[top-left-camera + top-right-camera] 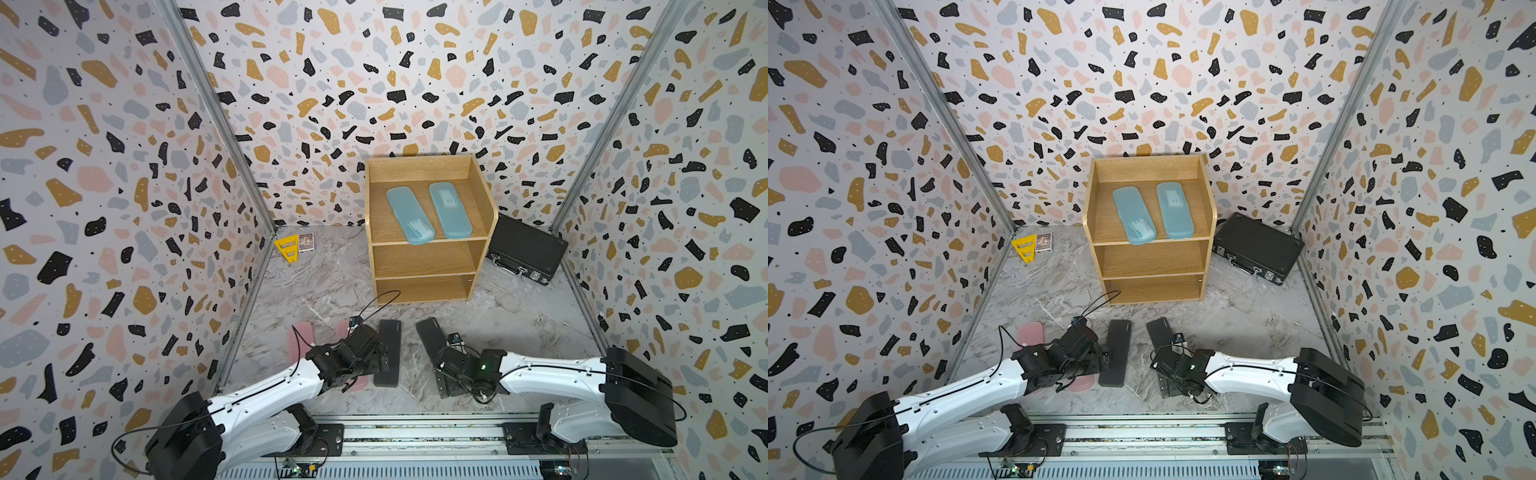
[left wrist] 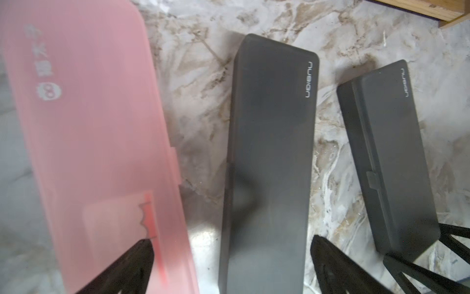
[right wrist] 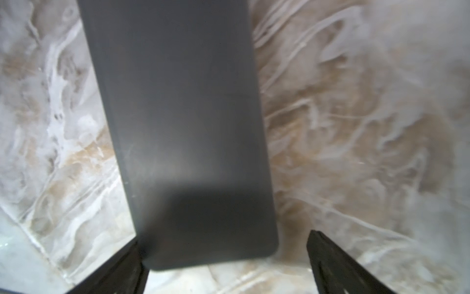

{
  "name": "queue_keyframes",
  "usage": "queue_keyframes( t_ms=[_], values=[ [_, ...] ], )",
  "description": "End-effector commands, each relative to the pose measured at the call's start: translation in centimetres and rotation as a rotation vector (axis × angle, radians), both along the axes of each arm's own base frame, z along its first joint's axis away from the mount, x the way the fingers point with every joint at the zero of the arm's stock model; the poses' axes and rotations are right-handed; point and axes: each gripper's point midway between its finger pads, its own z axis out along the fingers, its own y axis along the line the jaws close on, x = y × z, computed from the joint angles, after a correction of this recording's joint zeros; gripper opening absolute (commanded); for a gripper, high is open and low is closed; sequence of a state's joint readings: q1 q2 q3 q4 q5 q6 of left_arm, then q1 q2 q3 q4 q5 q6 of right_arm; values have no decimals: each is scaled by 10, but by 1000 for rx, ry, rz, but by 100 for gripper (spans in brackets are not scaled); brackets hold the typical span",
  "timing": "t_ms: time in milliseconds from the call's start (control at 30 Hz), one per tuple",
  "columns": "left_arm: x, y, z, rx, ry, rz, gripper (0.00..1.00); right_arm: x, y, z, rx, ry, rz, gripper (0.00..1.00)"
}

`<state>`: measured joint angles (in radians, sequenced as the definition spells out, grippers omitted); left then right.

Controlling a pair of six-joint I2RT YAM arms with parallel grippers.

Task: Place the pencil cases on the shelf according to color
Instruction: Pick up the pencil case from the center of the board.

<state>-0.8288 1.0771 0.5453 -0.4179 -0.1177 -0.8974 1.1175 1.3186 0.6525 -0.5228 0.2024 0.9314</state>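
The oak shelf (image 1: pixel 482 195) (image 1: pixel 1204 195) stands at the back with two teal pencil cases (image 1: pixel 409 216) (image 1: pixel 450 210) flat on its top tier. On the marble floor in front lie a pink case (image 1: pixel 300 338), a second pink case (image 1: pixel 358 384) (image 2: pixel 89 127) mostly under my left arm, and two black cases (image 1: pixel 390 336) (image 1: pixel 430 332). My left gripper (image 2: pixel 230 240) (image 1: pixel 380 357) is open, low over a black case (image 2: pixel 272 152), one finger above the pink case. My right gripper (image 3: pixel 225 236) (image 1: pixel 446 374) is open around the near end of the other black case (image 3: pixel 178 127).
A black briefcase (image 1: pixel 525 249) with metal latches lies flat at the shelf's right side. A yellow triangular piece (image 1: pixel 287 247) and a small card box (image 1: pixel 306 242) lie in the back left corner. Patterned walls close three sides; the arms' rail (image 1: pixel 415 432) runs along the front.
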Motion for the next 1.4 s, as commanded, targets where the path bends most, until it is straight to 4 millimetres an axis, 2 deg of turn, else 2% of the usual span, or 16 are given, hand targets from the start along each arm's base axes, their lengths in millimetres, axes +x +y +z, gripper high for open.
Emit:
queue_keyframes(
  t_ms=[0, 200, 533, 633, 800, 1133, 1367],
  values=[
    [6, -16, 9, -25, -22, -40, 100, 1, -11, 10, -1, 0, 23, 100],
    [8, -28, 4, -46, -16, -57, 100, -1, -2, 23, 32, 0, 117, 100],
    [11, -34, -2, -39, -4, -62, 100, 7, -8, 15, -37, 26, 118, 100],
    [12, -35, -5, -45, -15, -66, 100, 6, -1, 15, -30, 48, 134, 100],
    [12, -27, -9, -13, -23, -49, 100, 9, 2, 10, -46, 50, 145, 100],
    [13, -2, 0, 59, -75, 1, 100, 10, -8, -5, -150, 78, 133, 100],
    [14, 14, 6, 94, -113, 40, 100, 8, -7, -14, -153, 87, 138, 100]
  ],
)
